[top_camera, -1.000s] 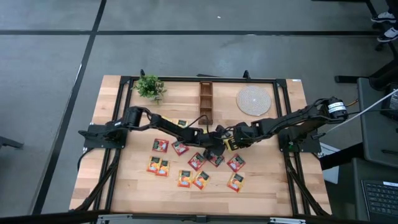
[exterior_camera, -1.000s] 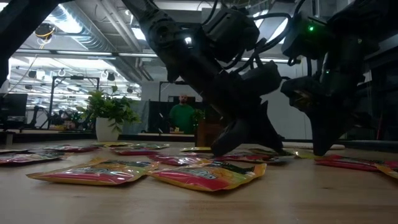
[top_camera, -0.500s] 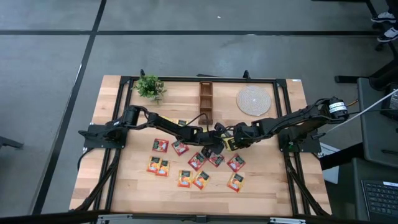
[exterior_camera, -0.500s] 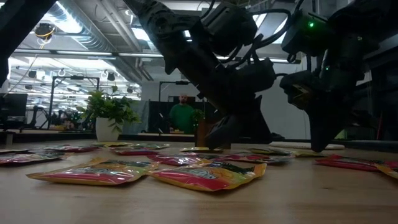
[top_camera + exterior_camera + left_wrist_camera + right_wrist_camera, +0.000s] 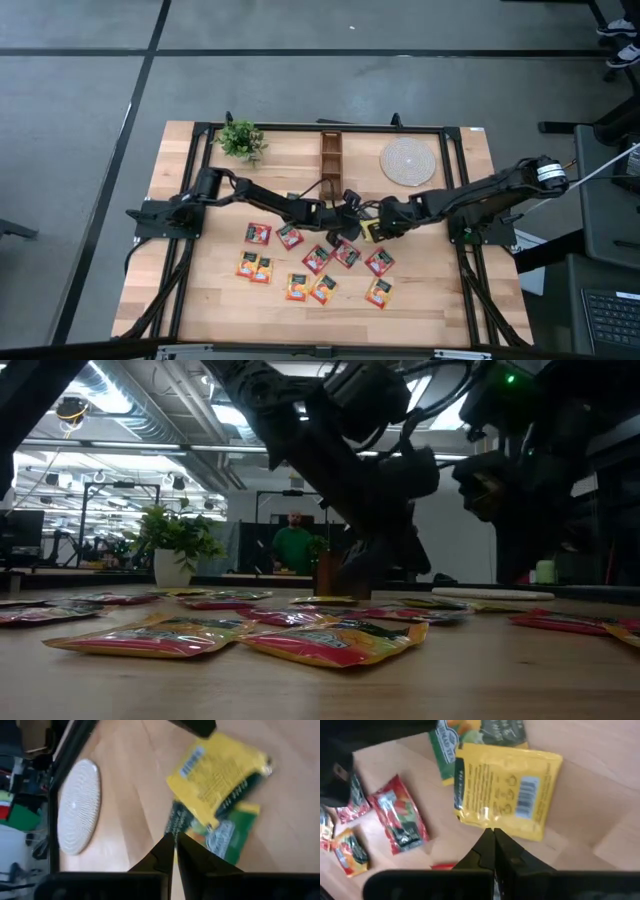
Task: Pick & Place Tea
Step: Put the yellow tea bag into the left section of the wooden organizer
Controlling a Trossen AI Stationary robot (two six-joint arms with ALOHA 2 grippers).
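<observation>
Several tea sachets, red [image 5: 289, 237] and orange [image 5: 297, 288], lie flat on the wooden table [image 5: 200, 300]. A yellow sachet [image 5: 507, 790] shows its barcode side and lies partly over a green sachet [image 5: 225, 837] at the table's middle. My right gripper [image 5: 493, 834] is shut at the yellow sachet's [image 5: 371, 232] edge. My left gripper [image 5: 176, 842] hovers shut just left of that pair [image 5: 347, 224], a little above the table [image 5: 355, 582], with nothing between its fingers. My right gripper hovers above the yellow sachet's edge [image 5: 492, 824] with nothing between its two fingers, at about the middle of one side. The fingers slant down from the table's right side. The sachet's opposite side overlaps the green sachet.
A potted plant [image 5: 240, 140], a narrow wooden box [image 5: 331, 165] and a round woven mat [image 5: 407, 161] stand along the far edge. A black frame [image 5: 455, 190] borders the table. A person stands far off in the room [image 5: 293, 545]. Bare wood lies near the front edge.
My left gripper has risen off the table beside the green and yellow sachets, its fingertip now clear of the surface in the low view. The sachets on the table have kept their places.
</observation>
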